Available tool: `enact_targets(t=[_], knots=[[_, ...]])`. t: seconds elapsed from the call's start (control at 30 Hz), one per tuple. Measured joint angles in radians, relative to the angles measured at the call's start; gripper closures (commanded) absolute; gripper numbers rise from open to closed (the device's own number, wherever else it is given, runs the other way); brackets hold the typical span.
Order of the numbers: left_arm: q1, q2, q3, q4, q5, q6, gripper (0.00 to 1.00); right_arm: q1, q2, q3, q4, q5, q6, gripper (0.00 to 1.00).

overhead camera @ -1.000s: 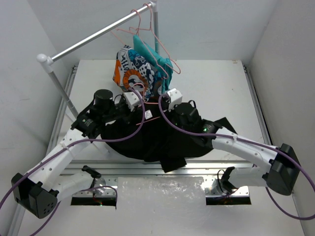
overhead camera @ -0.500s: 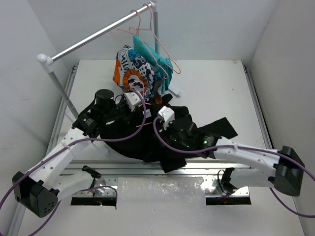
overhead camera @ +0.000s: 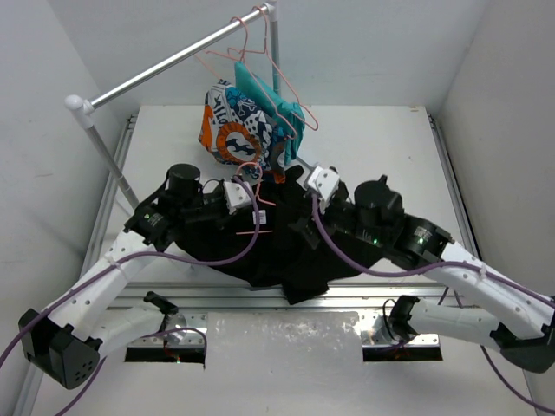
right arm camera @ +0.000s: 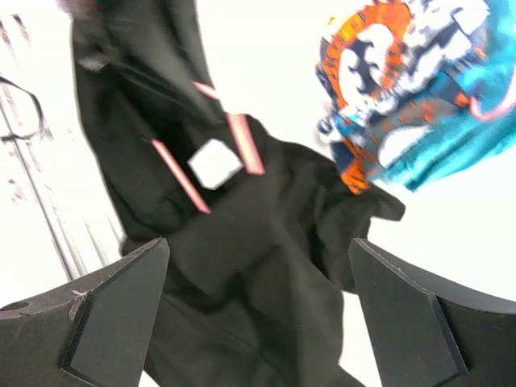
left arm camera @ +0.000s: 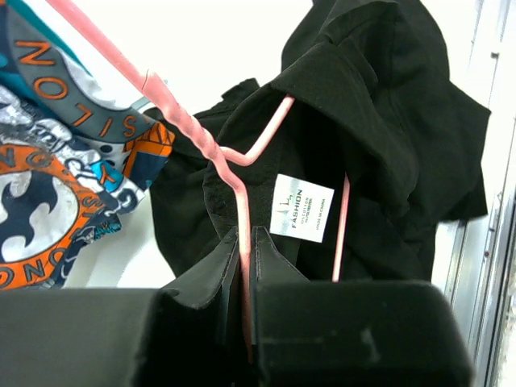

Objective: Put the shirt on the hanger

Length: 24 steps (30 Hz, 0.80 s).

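Top external: shirt heaped on table, hanger pinched at its collar

Shirt (overhead camera: 282, 256) in a black heap on the table (overhead camera: 381, 139), mid-front, between both arms. Left fingers (left arm camera: 266, 266) pressed together on one pink wire of the hanger (left arm camera: 241, 214), nothing else in the pinch. Hanger tilted, one arm tucked under a fold of shirt, another wire run just beside the white neck label (left arm camera: 302, 208). Right fingers (right arm camera: 121, 310) spread wide apart, holding nothing, over the shirt near the label; right wrist view blurred. Patterned garment (overhead camera: 232, 126) and teal garment (overhead camera: 264, 94) hanging from the rail (overhead camera: 165, 65) behind the heap. Patterned hem touching or just beside the black fabric, cannot tell which. The garments' hangers (overhead camera: 251, 39) on the rail too.
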Motion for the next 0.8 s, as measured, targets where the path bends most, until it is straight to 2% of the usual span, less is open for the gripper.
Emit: enact_targets(t=[0.2,0.4,0.5,0.53,0.57,0.63,0.67,0.73,0.77,0.8], knots=[[0.000,-0.003,0.002,-0.051,0.038,0.045,1.00,-0.234,0.096,0.076,-0.136,-0.212,-0.051,0.06],[0.000,-0.003,0.008,-0.077,0.068,0.063,1.00,-0.246,0.277,0.098,-0.188,-0.400,-0.114,0.08],[0.000,-0.007,0.012,-0.081,0.074,0.064,1.00,-0.246,0.340,0.098,-0.183,-0.472,-0.131,0.16],[0.000,-0.009,0.014,-0.083,0.076,0.064,1.00,-0.246,0.357,0.098,-0.175,-0.493,-0.134,0.21],[0.000,-0.011,0.016,-0.084,0.078,0.064,1.00,-0.246,0.367,0.098,-0.168,-0.505,-0.136,0.35],[0.000,-0.016,0.019,-0.083,0.081,0.061,1.00,-0.246,0.383,0.097,-0.143,-0.536,-0.136,0.50],[0.000,-0.018,0.020,-0.083,0.082,0.060,1.00,-0.246,0.387,0.092,-0.121,-0.550,-0.131,0.67],[0.000,-0.021,0.021,-0.081,0.085,0.054,1.00,-0.246,0.385,0.074,-0.079,-0.576,-0.121,0.91],[0.000,-0.022,0.022,-0.082,0.088,0.051,1.00,-0.246,0.382,0.059,-0.049,-0.587,-0.113,1.00],[0.000,-0.023,0.023,-0.083,0.086,0.047,1.00,-0.246,0.377,0.043,-0.027,-0.602,-0.113,1.00]])
